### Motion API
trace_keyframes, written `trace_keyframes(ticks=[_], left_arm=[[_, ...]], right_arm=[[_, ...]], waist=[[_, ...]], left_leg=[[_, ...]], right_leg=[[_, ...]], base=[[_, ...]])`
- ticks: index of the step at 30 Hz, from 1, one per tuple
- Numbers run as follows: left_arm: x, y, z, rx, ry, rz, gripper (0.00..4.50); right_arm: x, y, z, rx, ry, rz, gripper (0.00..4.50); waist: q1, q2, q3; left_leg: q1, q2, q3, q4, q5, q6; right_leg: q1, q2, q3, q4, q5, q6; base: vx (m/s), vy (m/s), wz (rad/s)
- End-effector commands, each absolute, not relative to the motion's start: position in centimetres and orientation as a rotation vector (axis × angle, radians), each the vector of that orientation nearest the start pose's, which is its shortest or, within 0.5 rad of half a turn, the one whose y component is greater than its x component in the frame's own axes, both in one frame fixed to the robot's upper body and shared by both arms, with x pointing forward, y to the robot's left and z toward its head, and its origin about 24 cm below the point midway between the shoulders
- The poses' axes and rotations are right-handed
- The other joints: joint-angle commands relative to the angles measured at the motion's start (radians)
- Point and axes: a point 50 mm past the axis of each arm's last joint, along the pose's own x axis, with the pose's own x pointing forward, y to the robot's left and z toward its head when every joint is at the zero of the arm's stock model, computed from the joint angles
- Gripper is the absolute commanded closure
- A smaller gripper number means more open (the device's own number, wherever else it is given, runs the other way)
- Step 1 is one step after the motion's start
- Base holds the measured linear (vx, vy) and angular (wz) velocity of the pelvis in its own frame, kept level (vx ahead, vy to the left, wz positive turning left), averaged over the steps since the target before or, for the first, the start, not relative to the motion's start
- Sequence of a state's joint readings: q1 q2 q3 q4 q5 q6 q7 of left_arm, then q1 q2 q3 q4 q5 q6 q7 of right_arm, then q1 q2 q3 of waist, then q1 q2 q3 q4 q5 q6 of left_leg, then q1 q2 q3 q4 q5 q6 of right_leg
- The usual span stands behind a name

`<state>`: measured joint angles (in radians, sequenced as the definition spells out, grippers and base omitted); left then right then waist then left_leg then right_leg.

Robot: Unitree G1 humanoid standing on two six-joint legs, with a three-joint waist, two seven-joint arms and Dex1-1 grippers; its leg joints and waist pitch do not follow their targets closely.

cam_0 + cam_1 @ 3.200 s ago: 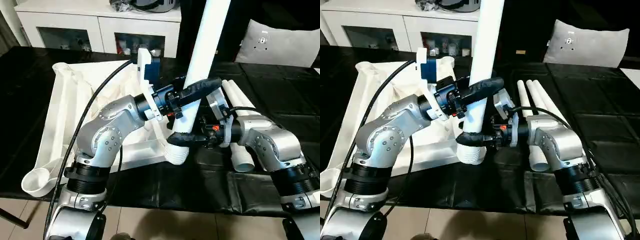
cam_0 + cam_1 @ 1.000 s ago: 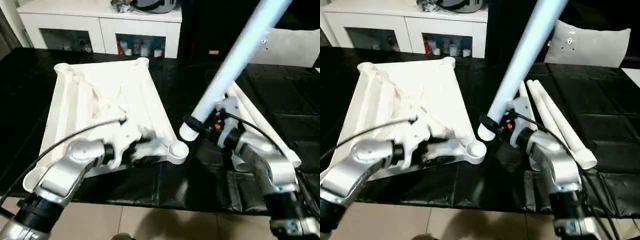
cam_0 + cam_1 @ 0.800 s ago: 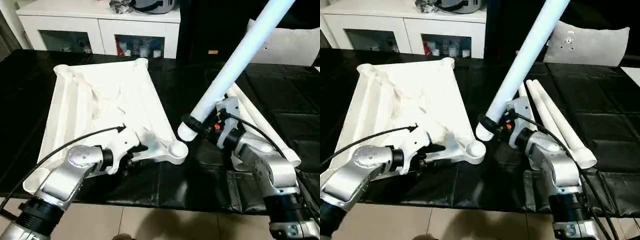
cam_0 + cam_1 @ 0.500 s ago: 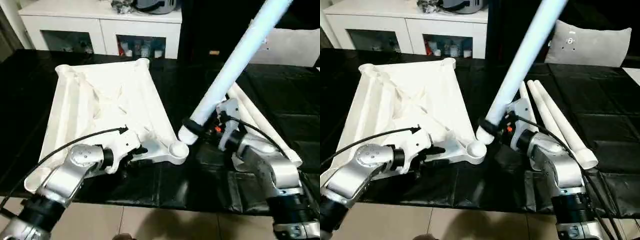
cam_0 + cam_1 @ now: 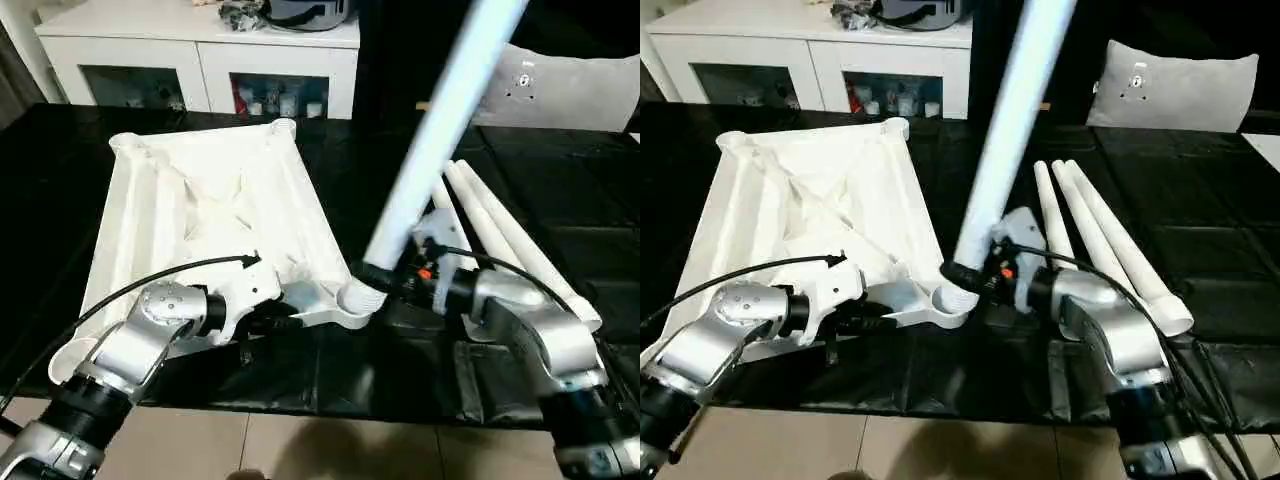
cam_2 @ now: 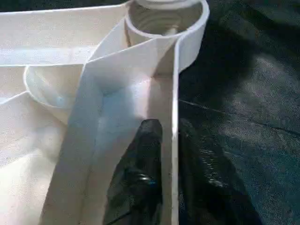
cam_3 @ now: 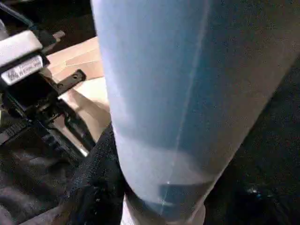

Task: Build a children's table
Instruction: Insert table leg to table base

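Note:
The white table top (image 5: 200, 200) lies upside down on the black cloth, ribs up. My left gripper (image 5: 272, 322) is at its near rim. In the left wrist view, one black finger (image 6: 140, 173) lies inside the rim wall and the other just outside, pinching the wall below the corner socket (image 6: 164, 18). My right gripper (image 5: 388, 278) is shut on a long white leg (image 5: 430, 130). The leg rises steeply up and to the right. Its lower end rests at the near right corner socket (image 5: 352, 297). A black finger (image 7: 96, 178) wraps the leg in the right wrist view.
Three spare white legs (image 5: 1110, 240) lie side by side on the black cloth to the right. A white cabinet (image 5: 200, 50) stands behind the table and a grey cushion (image 5: 570, 90) sits at the back right. The table's front edge runs just below both arms.
The leg has swung more upright and its lower end has come left onto the corner socket. My left gripper's fingers have closed onto the table top's near rim.

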<state>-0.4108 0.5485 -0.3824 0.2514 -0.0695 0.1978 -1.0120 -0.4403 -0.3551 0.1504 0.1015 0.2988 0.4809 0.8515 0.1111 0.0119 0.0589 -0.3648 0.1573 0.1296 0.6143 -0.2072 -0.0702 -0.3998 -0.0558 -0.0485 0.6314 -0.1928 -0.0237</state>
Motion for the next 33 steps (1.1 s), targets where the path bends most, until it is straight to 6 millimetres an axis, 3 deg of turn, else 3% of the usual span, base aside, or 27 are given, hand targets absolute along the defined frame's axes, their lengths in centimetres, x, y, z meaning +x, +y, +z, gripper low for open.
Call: trace_keyframes(ticks=[1,3,7,10,11,20,27,30,32,33], left_arm=[[28.9,15.7,4.7,0.536,0.480,-1.201,4.22],[28.9,15.6,4.6,0.539,0.486,-1.214,4.46],[29.0,15.5,4.6,0.547,0.485,-1.239,4.50],[29.1,15.4,4.7,0.546,0.481,-1.248,4.50],[29.2,15.3,4.8,0.546,0.475,-1.259,4.50],[29.2,14.8,5.3,0.582,0.448,-1.357,4.50],[29.8,14.9,5.5,0.574,0.443,-1.343,4.50],[29.9,15.0,5.5,0.565,0.442,-1.331,4.50],[29.9,15.1,5.5,0.557,0.441,-1.325,4.50],[29.9,15.1,5.5,0.550,0.438,-1.317,4.50]], right_arm=[[30.7,-12.4,9.6,-0.065,0.265,1.045,2.63],[30.9,-12.1,9.3,-0.075,0.295,1.067,2.63],[31.1,-11.5,8.8,-0.078,0.338,1.122,2.63],[31.2,-11.4,8.6,-0.105,0.358,1.137,2.63],[31.3,-11.3,8.6,-0.105,0.365,1.142,2.63],[32.0,-11.0,7.7,-0.083,0.426,1.184,2.63],[32.2,-12.1,6.5,0.039,0.446,1.136,2.63],[31.9,-12.8,5.9,0.098,0.439,1.105,2.63],[31.7,-13.1,5.6,0.126,0.434,1.095,2.63],[31.3,-13.4,5.2,0.150,0.426,1.090,2.63]], waist=[[0.001,0.014,-0.061],[0.000,0.014,-0.062],[0.001,0.009,-0.067],[0.002,0.010,-0.064],[0.001,0.003,-0.064],[0.000,0.000,-0.065],[0.002,0.001,-0.064],[0.004,0.009,-0.064],[0.004,0.006,-0.065],[0.005,0.012,-0.063]], left_leg=[[0.006,0.059,-0.009,-0.087,-0.220,-0.013],[0.005,0.058,-0.010,-0.087,-0.220,-0.016],[0.002,0.059,-0.008,-0.085,-0.182,-0.010],[0.004,0.060,-0.007,-0.085,-0.186,-0.008],[0.004,0.060,-0.006,-0.085,-0.183,-0.005],[0.004,0.060,0.000,-0.085,-0.179,0.001],[0.012,0.064,0.005,-0.089,-0.202,-0.009],[0.014,0.064,0.006,-0.090,-0.222,-0.013],[0.014,0.065,0.004,-0.091,-0.222,-0.013],[0.016,0.065,0.006,-0.091,-0.232,-0.013]], right_leg=[[0.050,-0.090,0.053,-0.085,-0.274,-0.180],[0.051,-0.089,0.052,-0.084,-0.263,-0.186],[0.054,-0.089,0.051,-0.077,-0.195,-0.200],[0.053,-0.090,0.051,-0.078,-0.209,-0.205],[0.054,-0.091,0.051,-0.078,-0.216,-0.203],[0.052,-0.092,0.052,-0.082,-0.247,-0.196],[0.050,-0.090,0.052,-0.084,-0.255,-0.194],[0.049,-0.091,0.052,-0.087,-0.265,-0.198],[0.051,-0.090,0.051,-0.085,-0.258,-0.200],[0.048,-0.089,0.051,-0.090,-0.261,-0.197]], base=[[0.000,0.000,0.00],[0.000,0.000,0.00],[0.000,0.000,0.00],[0.000,0.000,0.00],[0.000,0.000,0.00],[0.000,0.000,0.00],[0.000,0.000,0.00],[0.000,0.000,0.00],[0.000,0.000,0.00],[0.000,0.000,0.00]])
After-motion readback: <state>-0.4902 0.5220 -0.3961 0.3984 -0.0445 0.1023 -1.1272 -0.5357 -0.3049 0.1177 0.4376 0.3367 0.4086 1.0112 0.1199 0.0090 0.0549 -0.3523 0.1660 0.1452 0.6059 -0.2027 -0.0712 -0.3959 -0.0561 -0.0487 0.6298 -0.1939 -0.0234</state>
